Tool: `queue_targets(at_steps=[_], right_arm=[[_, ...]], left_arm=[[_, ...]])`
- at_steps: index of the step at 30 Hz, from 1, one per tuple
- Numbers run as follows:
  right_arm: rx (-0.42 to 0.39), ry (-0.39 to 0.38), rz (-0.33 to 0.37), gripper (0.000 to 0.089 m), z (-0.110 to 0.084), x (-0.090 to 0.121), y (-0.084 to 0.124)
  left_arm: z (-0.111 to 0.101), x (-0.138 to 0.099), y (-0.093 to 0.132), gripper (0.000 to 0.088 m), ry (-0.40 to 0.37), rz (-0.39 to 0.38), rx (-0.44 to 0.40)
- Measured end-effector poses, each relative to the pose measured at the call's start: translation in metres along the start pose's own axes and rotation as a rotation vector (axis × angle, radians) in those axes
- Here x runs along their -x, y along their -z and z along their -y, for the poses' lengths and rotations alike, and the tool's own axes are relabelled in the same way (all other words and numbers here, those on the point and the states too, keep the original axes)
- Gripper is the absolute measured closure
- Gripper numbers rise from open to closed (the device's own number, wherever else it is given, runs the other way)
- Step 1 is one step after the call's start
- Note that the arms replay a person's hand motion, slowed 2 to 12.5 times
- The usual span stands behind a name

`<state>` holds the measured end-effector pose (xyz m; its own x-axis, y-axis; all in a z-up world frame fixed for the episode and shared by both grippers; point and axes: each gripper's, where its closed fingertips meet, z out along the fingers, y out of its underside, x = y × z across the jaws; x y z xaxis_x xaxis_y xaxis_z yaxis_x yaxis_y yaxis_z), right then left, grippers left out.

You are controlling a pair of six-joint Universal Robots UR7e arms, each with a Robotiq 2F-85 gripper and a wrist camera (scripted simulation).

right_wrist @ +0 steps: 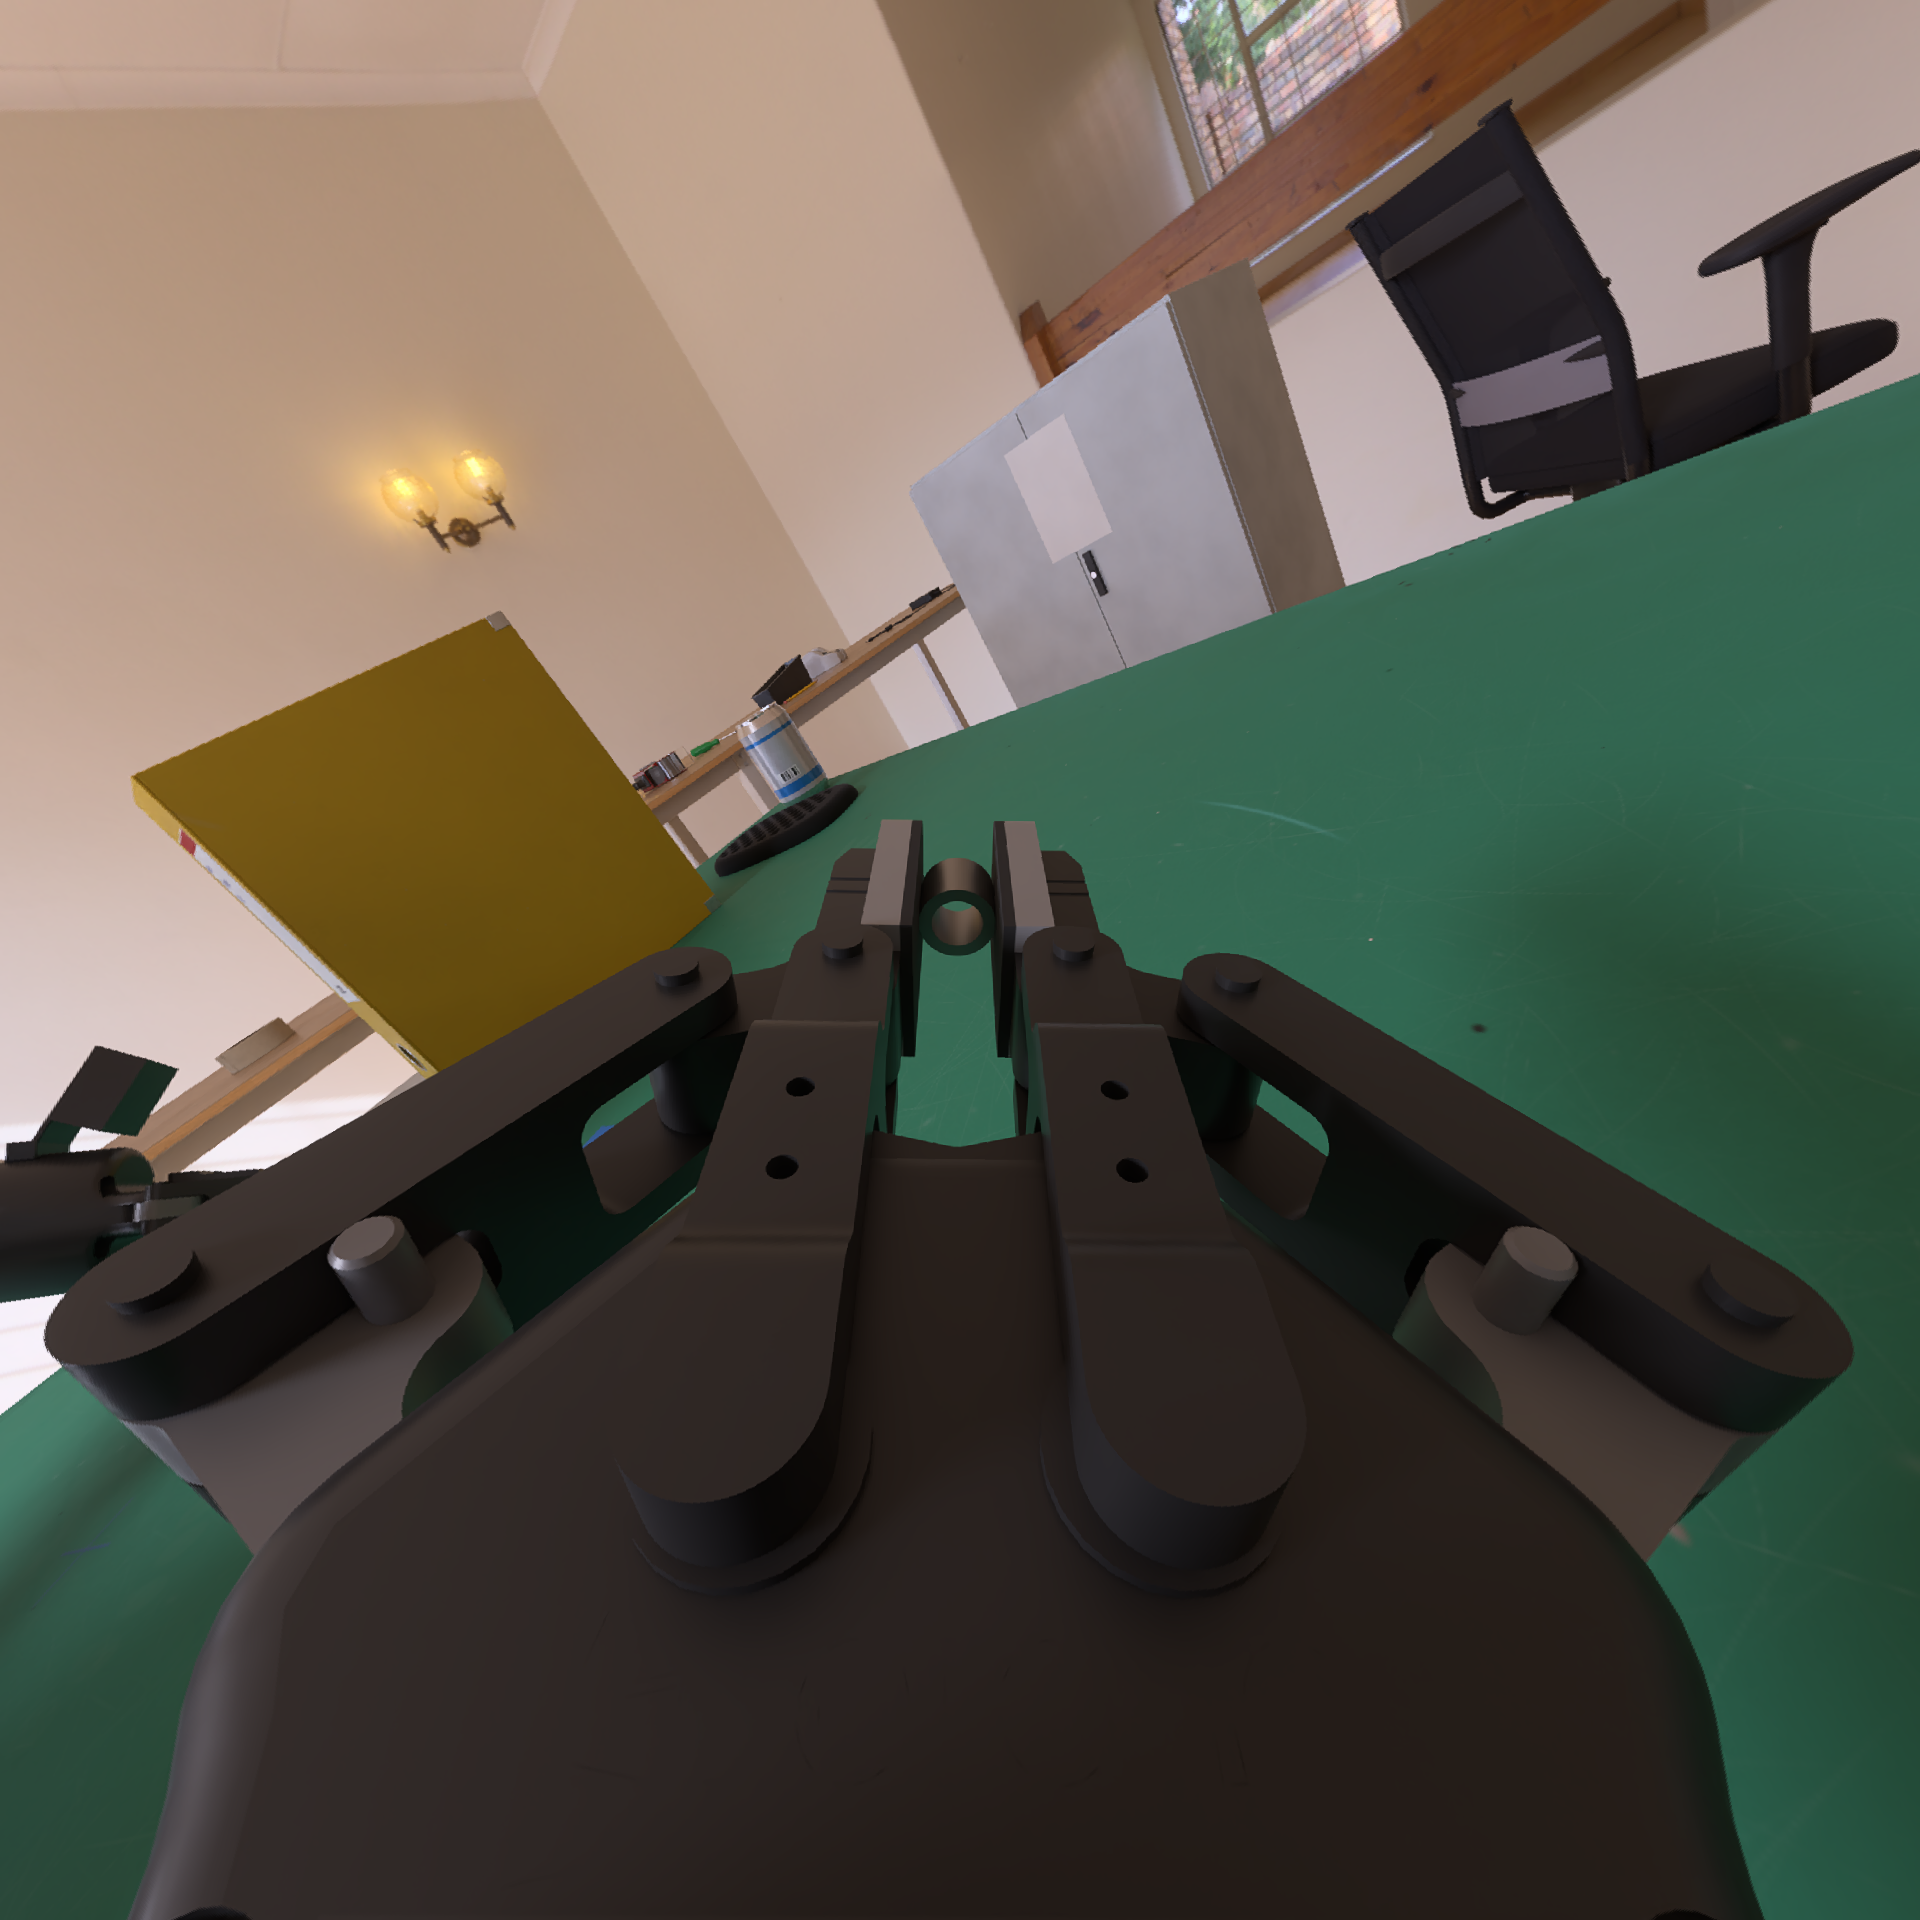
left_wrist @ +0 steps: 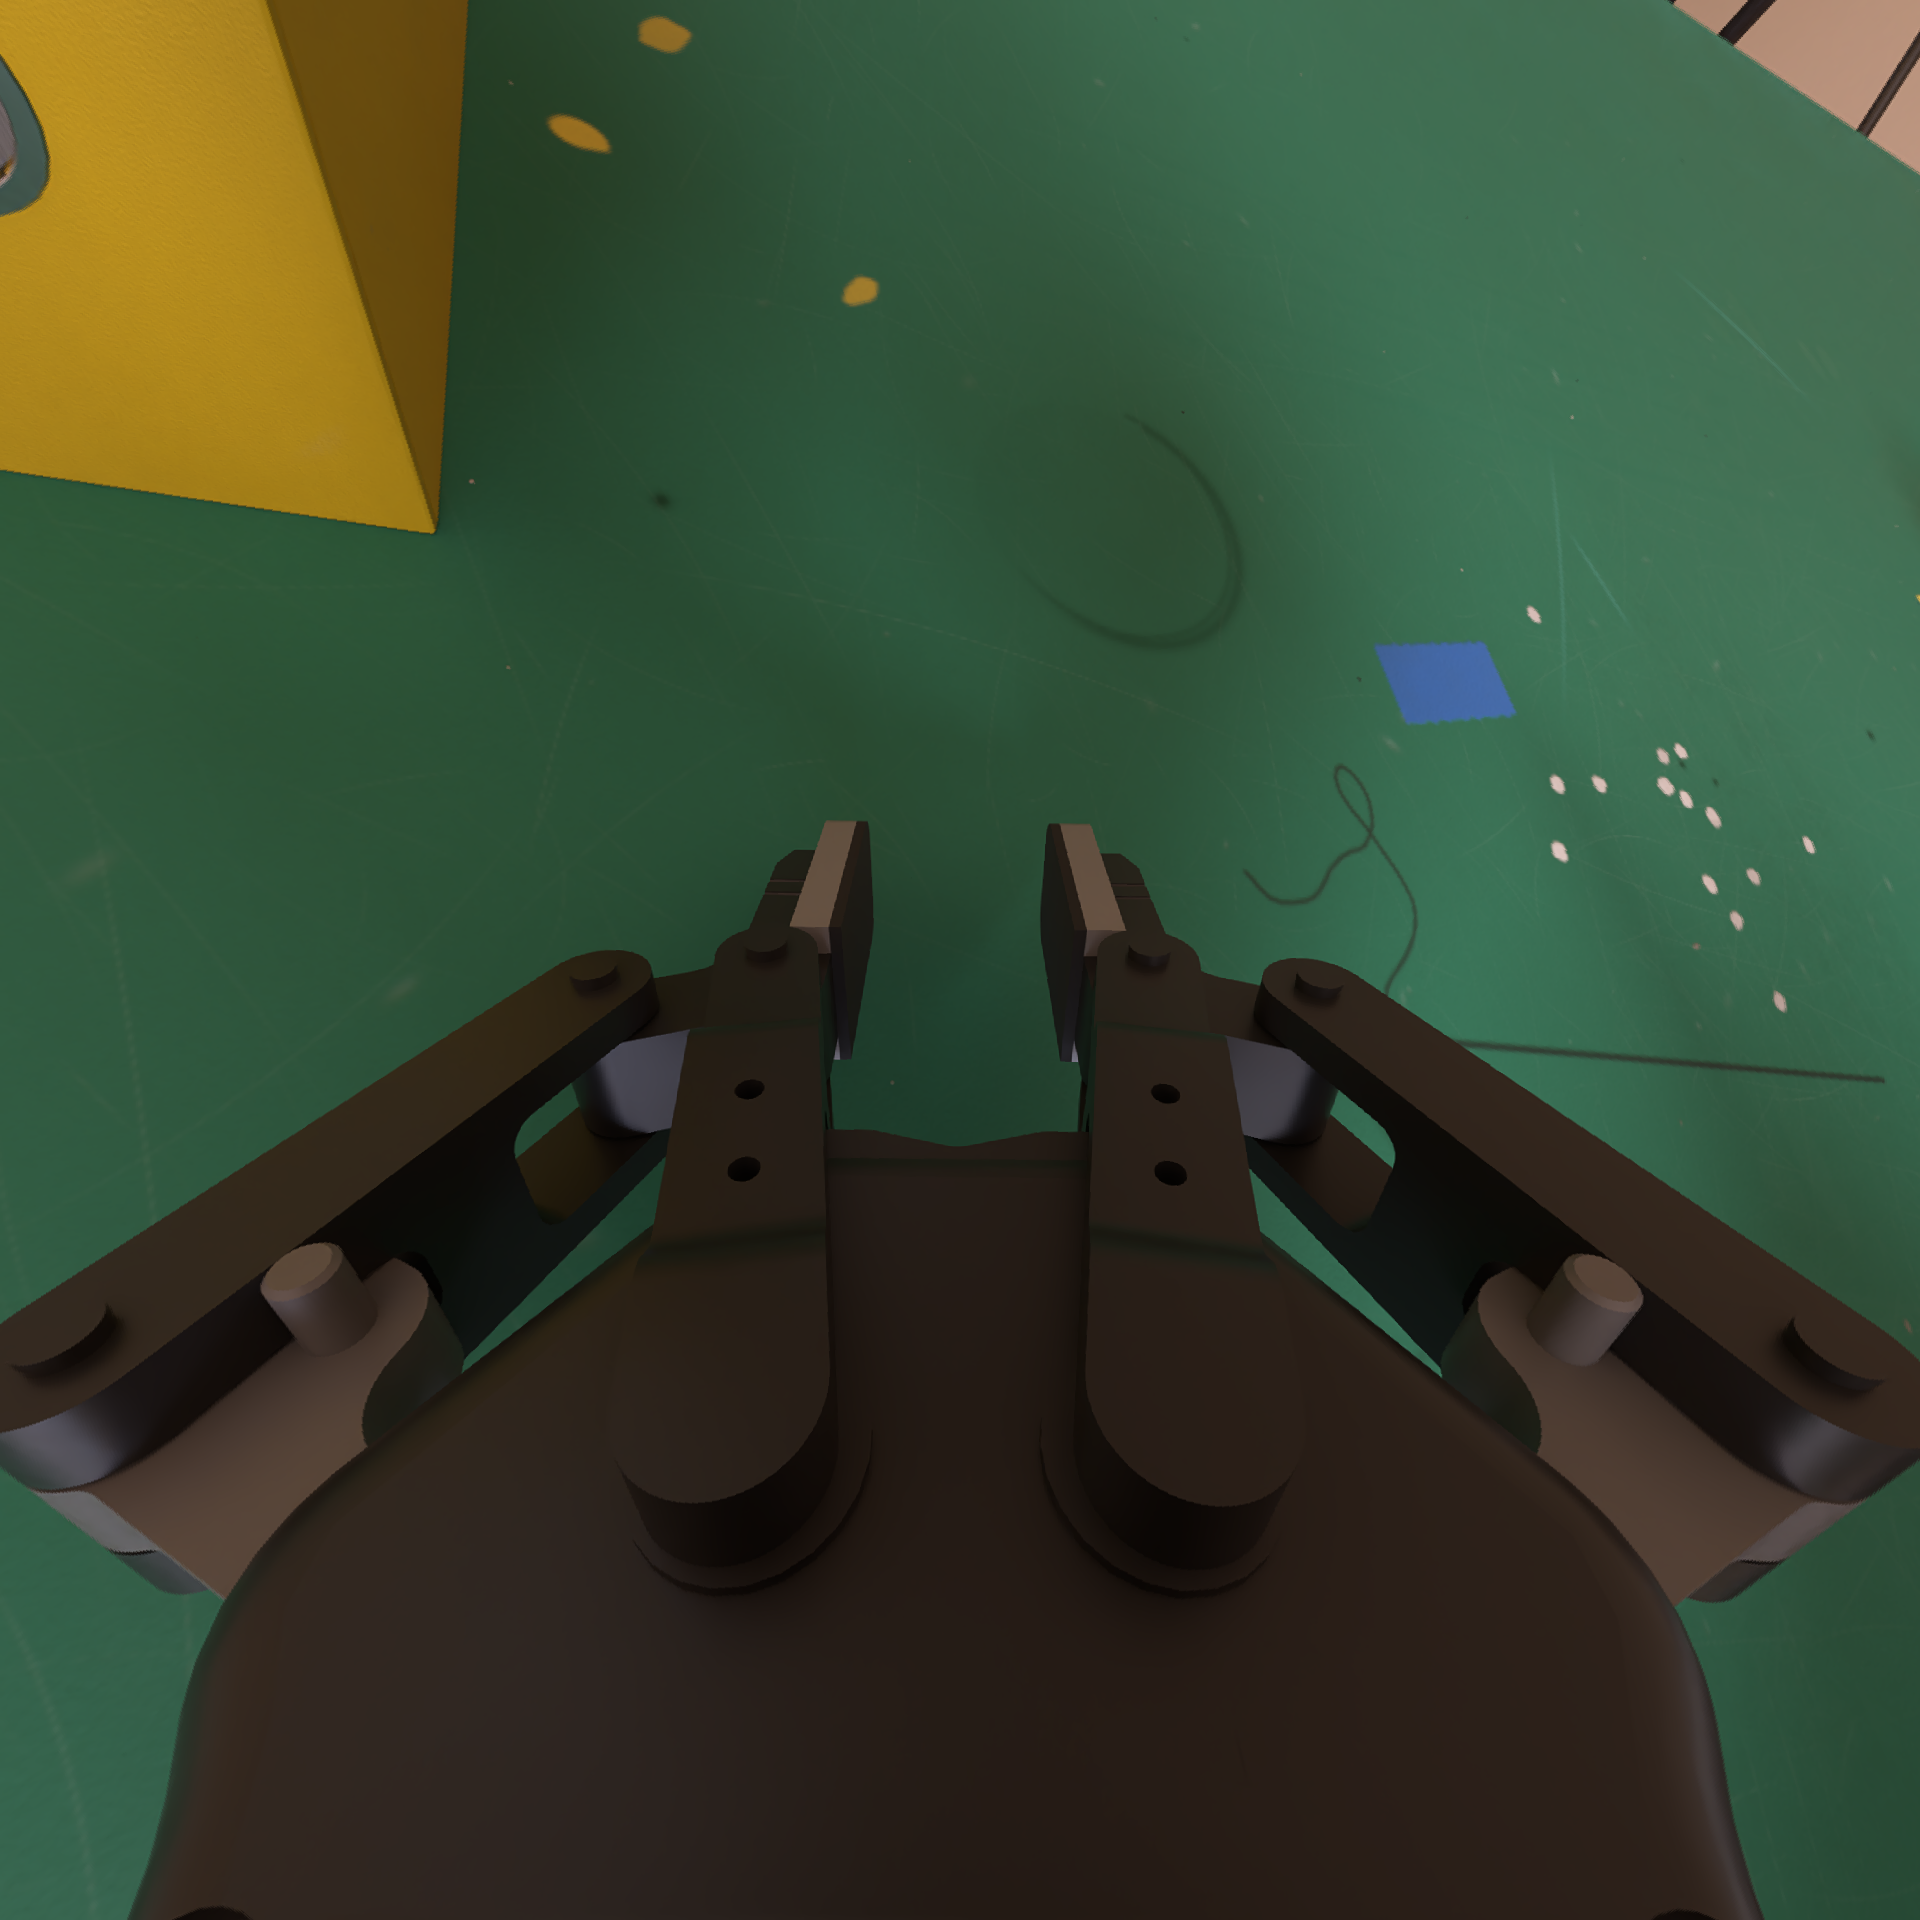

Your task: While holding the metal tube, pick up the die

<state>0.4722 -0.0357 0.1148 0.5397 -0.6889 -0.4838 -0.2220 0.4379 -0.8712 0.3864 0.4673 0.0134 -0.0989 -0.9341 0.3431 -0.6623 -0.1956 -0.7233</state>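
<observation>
Gripping the short dark metal tube (right_wrist: 957, 914) between its pads, the right gripper (right_wrist: 957, 883) has its half done. The left gripper (left_wrist: 957, 883) hangs part-open and empty over the green mat (left_wrist: 1143, 312); no die shows ahead, so finding it likely comes next.

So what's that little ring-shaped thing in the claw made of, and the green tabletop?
The short dark grey tube looks like metal: smooth, dull sheen, thick even wall, though coated plastic could look alike. The green tabletop resembles a matte rubbery cutting mat, judging by fine pale scratches and paint-like specks.
</observation>
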Motion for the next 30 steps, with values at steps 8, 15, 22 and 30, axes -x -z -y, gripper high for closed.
queue_targets(at_steps=[8,15,22,30], right_arm=[[-0.013,-0.001,-0.001,0.0775,0.002,0.000,0.002],[-0.024,0.000,-0.014,0.0775,0.004,-0.002,0.004],[-0.026,0.015,-0.050,0.0775,0.005,-0.008,0.009],[-0.039,0.022,-0.084,0.0775,0.010,-0.015,0.016]], left_arm=[[0.001,0.000,0.001,0.0583,-0.001,0.005,-0.007],[0.001,0.001,0.001,0.0583,-0.001,0.011,-0.010],[0.001,0.001,0.001,0.0583,-0.003,0.018,-0.013],[0.002,0.002,0.002,0.0584,-0.001,0.025,-0.019]])
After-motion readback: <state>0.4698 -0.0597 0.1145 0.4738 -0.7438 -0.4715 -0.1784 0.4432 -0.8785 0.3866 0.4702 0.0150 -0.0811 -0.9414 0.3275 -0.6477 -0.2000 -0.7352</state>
